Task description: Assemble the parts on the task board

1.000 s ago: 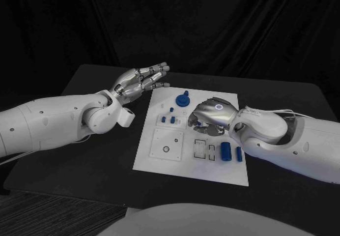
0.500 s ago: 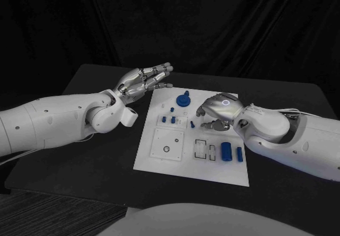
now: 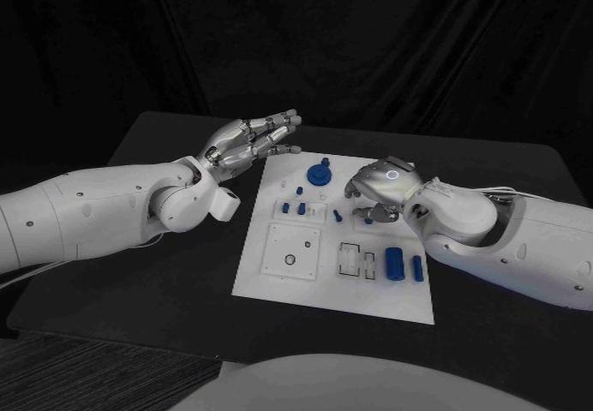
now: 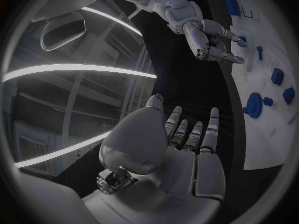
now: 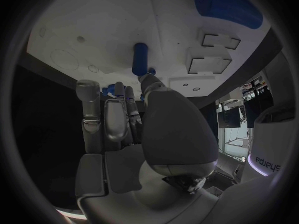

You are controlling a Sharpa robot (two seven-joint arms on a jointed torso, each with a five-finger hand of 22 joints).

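The white task board point(image 3: 296, 284) lies in the middle of the black table. My right hand point(image 3: 380, 192) hovers over its far right part with fingers curled down. A small blue peg point(image 5: 140, 59) meets the thumb tip point(image 5: 149, 77) at one end; whether it is pinched is unclear. My left hand point(image 3: 254, 137) floats off the board's far left corner, fingers stretched out and holding nothing, as the left wrist view confirms point(image 4: 187, 149). A round blue knob point(image 3: 320, 175) sits at the far edge, and a thick blue cylinder point(image 3: 393, 263) lies near the right edge.
Small blue pieces point(image 3: 294, 208) stand in the board's centre left. A square white inset point(image 3: 293, 251) with a ring mark lies toward the front, with rectangular slots point(image 3: 352, 259) beside it. Black table surface point(image 3: 148, 282) surrounds the board.
My right hand has moved slightly sideways over the board and come down closer to it. The left hand has stayed put.
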